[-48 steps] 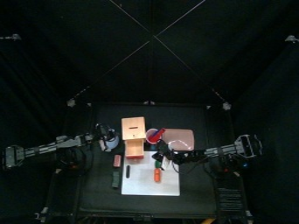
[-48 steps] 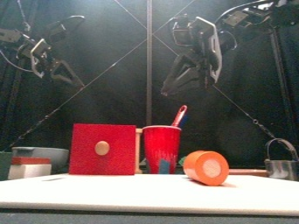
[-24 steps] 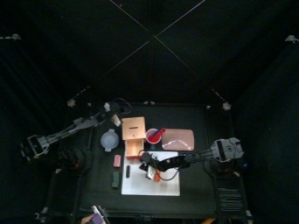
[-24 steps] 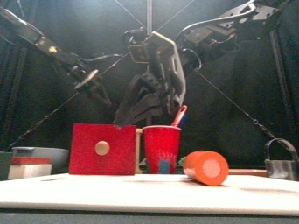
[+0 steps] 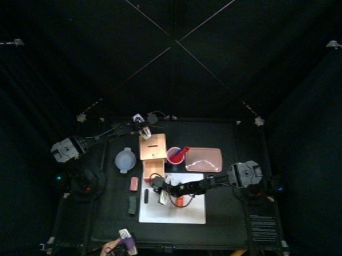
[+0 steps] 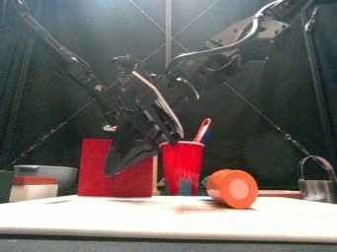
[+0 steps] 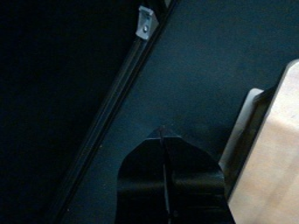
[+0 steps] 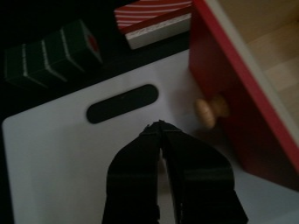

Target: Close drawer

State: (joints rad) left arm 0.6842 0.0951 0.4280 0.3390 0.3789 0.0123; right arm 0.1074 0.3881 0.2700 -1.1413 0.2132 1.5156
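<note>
The wooden drawer box (image 5: 152, 148) stands mid-table, its red drawer front (image 6: 98, 165) facing the front edge. In the right wrist view the red front (image 8: 251, 96), its round wooden knob (image 8: 211, 108) and some pale wood behind it show. My right gripper (image 8: 156, 128) is shut and empty, tips just in front of the drawer face beside the knob, over the white board (image 8: 70, 140); it also shows in the top view (image 5: 163, 182) and covers the drawer front in the front view (image 6: 121, 182). My left gripper (image 7: 163, 133) is shut and empty behind the box (image 7: 278, 131), at the back of the table (image 5: 142, 127).
A red cup (image 6: 182, 167) with a red utensil stands right of the drawer, an orange tape roll (image 6: 234, 187) beside it. A dark mug (image 6: 316, 183) is far right, a bowl (image 6: 39, 179) far left. Striped blocks (image 8: 52, 54) lie left of the board.
My right arm has swung left and down to the drawer front. My left arm has moved from the table's left side to behind the box.
</note>
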